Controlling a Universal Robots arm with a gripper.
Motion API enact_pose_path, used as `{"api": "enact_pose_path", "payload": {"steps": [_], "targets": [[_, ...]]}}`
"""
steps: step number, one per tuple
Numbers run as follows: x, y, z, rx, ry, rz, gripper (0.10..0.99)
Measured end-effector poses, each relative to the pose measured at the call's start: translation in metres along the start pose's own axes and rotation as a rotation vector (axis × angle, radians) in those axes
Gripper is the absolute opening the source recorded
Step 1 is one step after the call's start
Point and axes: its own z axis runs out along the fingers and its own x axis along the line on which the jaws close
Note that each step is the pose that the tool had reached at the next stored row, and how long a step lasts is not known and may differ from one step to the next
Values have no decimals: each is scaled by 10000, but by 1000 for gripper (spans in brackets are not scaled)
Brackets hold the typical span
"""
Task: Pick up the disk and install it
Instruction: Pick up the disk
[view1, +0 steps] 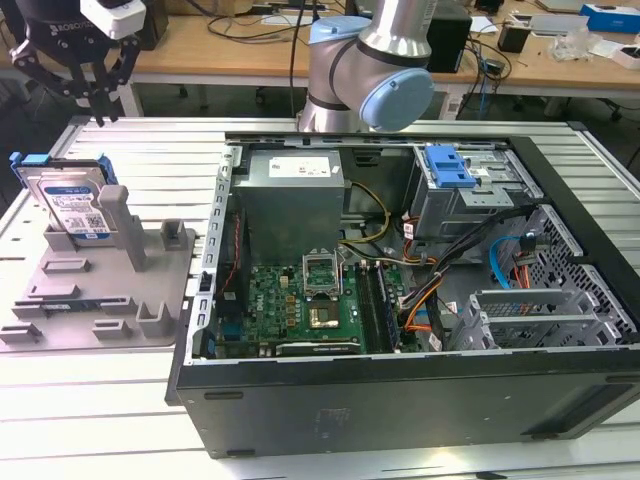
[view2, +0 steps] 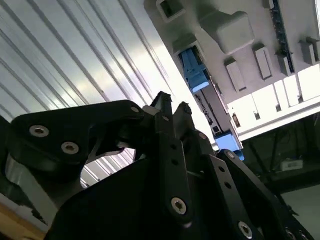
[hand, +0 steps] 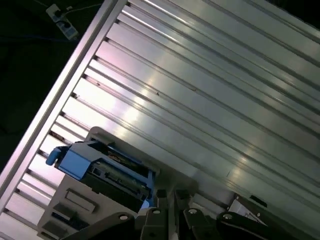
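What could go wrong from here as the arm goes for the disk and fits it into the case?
1. The disk stands on edge in the grey holder, beside a post; the gripper hangs above, so a skewed descent might tip it or strike the post.
2. Loose cables lie beside the drive cage and could snag the disk.
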Motion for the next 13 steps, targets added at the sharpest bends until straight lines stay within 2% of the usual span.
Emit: {"api": "enact_pose_path", "payload": {"steps": [1, 2, 3, 6, 7, 10, 13], "targets": [[0, 0, 1, -2, 10, -213, 235], [0, 0, 1, -4, 19, -402, 298], [0, 0, 1, -6, 28, -605, 298], [0, 0, 3, -12, 57, -1198, 482], [0, -1, 4, -17, 81, -1726, 482], [0, 0, 6, -12, 140, -2817, 482], [0, 0, 8, -18, 171, -3514, 482]]}}
